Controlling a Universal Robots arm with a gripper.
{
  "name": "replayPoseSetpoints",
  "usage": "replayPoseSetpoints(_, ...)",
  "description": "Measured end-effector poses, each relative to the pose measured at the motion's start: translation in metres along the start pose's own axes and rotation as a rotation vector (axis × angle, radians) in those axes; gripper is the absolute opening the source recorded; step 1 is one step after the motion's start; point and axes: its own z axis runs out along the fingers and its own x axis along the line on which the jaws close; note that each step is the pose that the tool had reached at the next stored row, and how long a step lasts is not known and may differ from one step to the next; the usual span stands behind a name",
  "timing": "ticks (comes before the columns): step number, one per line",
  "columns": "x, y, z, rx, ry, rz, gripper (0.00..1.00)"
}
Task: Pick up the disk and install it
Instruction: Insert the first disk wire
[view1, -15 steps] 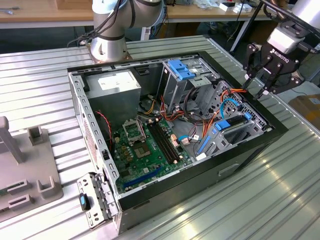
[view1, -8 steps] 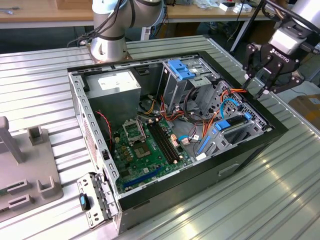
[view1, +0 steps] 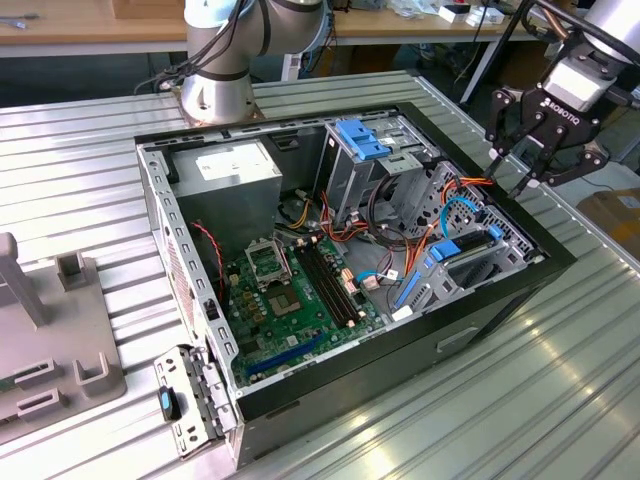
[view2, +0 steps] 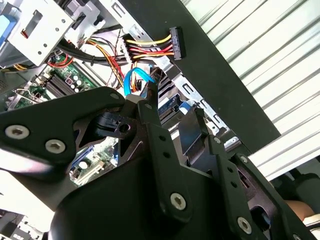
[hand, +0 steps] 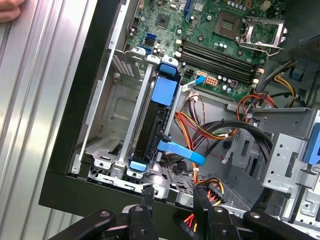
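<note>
We find the black end effector (view1: 520, 168) spread wide and empty above the black computer case (view1: 500, 310) on the ribbed metal bench (view1: 560, 400). The dark grey rectangular disk with blue plastic rails (hand: 162, 95) stands on edge in the case's metal cage (hand: 110, 107), right of the motherboard in the exterior view.

We see the disk (hand: 151, 122) standing on edge in the drive cage (hand: 107, 107), near the motherboard (hand: 210, 30); the gripper (hand: 173, 199), fingers (hand: 148, 200) spread and empty, hangs over the case wall (hand: 70, 192).
</note>
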Motion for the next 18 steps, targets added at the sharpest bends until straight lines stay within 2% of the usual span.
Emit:
replayPoseSetpoints(6,0.0,-0.0003,0.0001,-0.0005,-0.0007,-0.01,0.44)
replayPoseSetpoints(9,0.0002,-0.0006,0.0005,-0.0069,-0.0038,-0.126,0.44)
replayPoseSetpoints(10,0.0002,-0.0005,0.0006,-0.0073,-0.004,-0.148,0.44)
replayPoseSetpoints(11,0.0002,-0.0006,0.0007,-0.0068,-0.0039,-0.165,0.44)
replayPoseSetpoints(13,0.0002,-0.0006,0.0011,0.0007,-0.0015,-0.208,0.44)
replayPoseSetpoints(18,0.0002,-0.0005,0.0011,0.002,-0.001,-0.215,0.44)
